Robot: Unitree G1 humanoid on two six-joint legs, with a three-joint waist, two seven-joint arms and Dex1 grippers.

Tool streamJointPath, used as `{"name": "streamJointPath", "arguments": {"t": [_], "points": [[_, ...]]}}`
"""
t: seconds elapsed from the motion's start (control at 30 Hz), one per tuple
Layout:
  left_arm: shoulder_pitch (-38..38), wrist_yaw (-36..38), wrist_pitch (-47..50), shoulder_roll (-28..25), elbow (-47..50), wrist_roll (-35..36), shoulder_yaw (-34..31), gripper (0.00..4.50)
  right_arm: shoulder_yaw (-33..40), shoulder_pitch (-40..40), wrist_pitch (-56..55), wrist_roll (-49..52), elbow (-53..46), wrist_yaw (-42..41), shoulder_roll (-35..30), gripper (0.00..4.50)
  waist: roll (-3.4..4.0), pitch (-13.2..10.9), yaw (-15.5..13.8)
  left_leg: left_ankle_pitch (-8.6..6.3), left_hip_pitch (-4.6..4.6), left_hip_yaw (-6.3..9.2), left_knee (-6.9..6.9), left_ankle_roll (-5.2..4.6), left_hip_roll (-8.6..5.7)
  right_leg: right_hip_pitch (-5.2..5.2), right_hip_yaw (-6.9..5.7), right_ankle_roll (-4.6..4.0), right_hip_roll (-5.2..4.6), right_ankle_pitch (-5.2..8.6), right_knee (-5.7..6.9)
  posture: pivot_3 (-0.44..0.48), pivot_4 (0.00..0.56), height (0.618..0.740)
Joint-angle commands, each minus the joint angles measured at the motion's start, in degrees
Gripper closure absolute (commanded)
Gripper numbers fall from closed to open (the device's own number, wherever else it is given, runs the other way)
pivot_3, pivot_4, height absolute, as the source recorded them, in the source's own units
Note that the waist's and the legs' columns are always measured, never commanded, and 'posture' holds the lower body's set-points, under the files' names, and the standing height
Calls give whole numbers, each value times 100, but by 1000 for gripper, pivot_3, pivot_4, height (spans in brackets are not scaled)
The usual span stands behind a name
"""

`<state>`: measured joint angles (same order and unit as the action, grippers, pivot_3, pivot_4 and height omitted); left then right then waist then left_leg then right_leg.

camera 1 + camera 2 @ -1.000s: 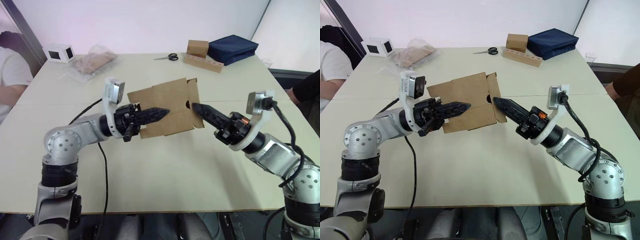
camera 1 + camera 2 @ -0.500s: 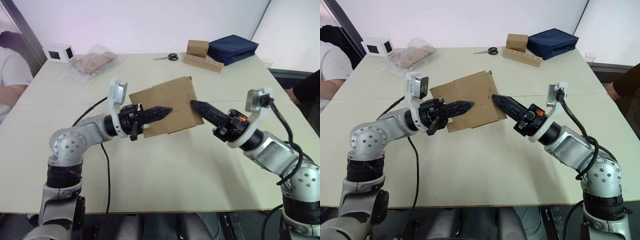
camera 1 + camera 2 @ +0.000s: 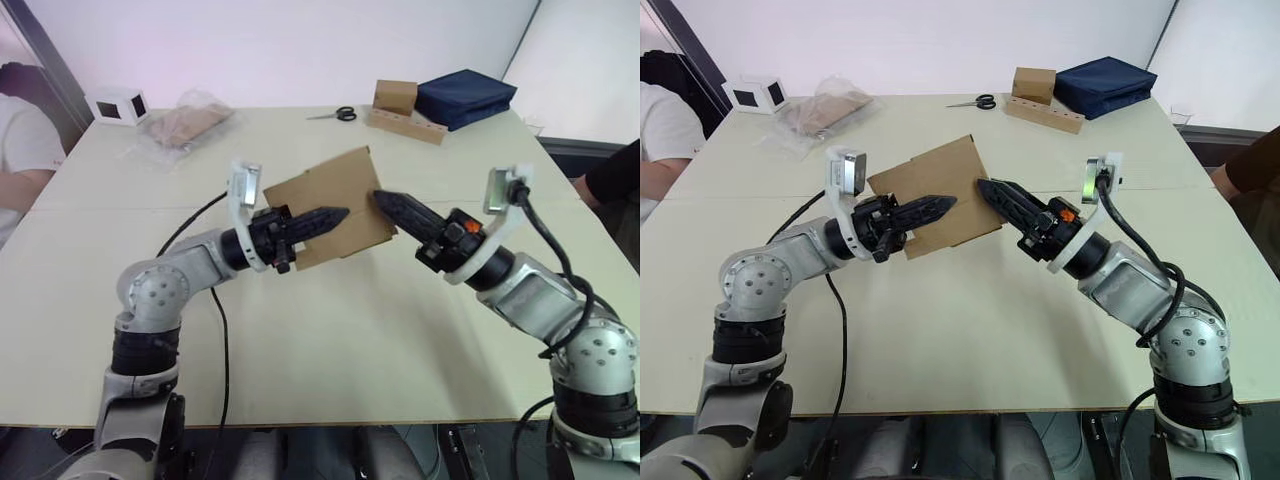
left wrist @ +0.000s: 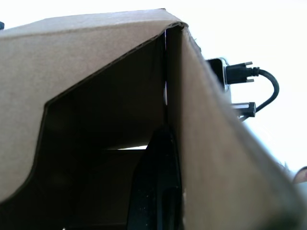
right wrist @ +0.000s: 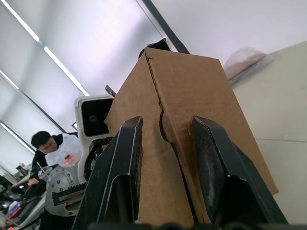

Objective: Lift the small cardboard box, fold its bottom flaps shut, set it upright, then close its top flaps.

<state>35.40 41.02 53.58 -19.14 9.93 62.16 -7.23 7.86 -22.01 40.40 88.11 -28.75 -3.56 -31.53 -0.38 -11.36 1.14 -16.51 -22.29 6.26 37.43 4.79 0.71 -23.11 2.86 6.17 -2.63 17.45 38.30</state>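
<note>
- Pale tabletop (image 3: 330, 340) under both head views, with the small cardboard box (image 3: 335, 195) held up off it, nearer the robot than the scissors (image 3: 340, 114).
- Same views: left gripper (image 3: 325, 217) reaches along the box's side; it's shut. Right gripper (image 3: 992, 192) presses the opposite end.
- Left wrist view: one black finger (image 4: 156, 187) sits inside the box, against a wall, so probably pinching that panel.
- Right wrist view: fingers (image 5: 122, 177) spread apart, flat on the folded flaps.
- My guess: it's light, thin corrugated card that dents easily, so hold panels near the creases, gently.
</note>
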Motion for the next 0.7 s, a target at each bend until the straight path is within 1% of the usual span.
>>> {"name": "streamJointPath", "arguments": {"t": [0.03, 0.2, 0.43, 0.57, 0.7], "points": [[125, -98, -84, 136, 63, 10, 38, 4500, -284, -185, 122, -3, -316, -191, 107, 2914, 0, 0, 1, 0, 0, 0, 0, 0, 0, 0, 0, 0, 0, 0, 0, 0, 150, 740], [162, -141, -100, 214, 32, -8, 15, 4500, -384, -217, 270, -57, -343, -323, 93, 2914, 0, 0, -1, 0, 0, 0, 0, 0, 0, 0, 0, 0, 0, 0, 0, 0, 150, 740], [131, -67, -77, 135, 66, -38, 4, 4500, -230, -242, 310, -119, -233, -397, -1, 2914, 0, 0, 1, 0, 0, 0, 0, 0, 0, 0, 0, 0, 0, 0, 0, 0, 150, 740], [113, 230, 34, -237, 102, -79, 14, 4500, 75, -171, 344, -220, -52, -621, -291, 2914, 0, 0, 2, 0, 0, 0, 0, 0, 0, 0, 0, 0, 0, 0, 0, 0, 150, 740], [218, 774, 183, -852, 64, -164, 115, 4500, 318, -95, 417, -282, 63, -886, -561, 2914, 0, 0, 4, 0, 0, 1, -1, 0, 0, 0, -1, 0, 2, 0, 0, 0, 150, 740]]}}
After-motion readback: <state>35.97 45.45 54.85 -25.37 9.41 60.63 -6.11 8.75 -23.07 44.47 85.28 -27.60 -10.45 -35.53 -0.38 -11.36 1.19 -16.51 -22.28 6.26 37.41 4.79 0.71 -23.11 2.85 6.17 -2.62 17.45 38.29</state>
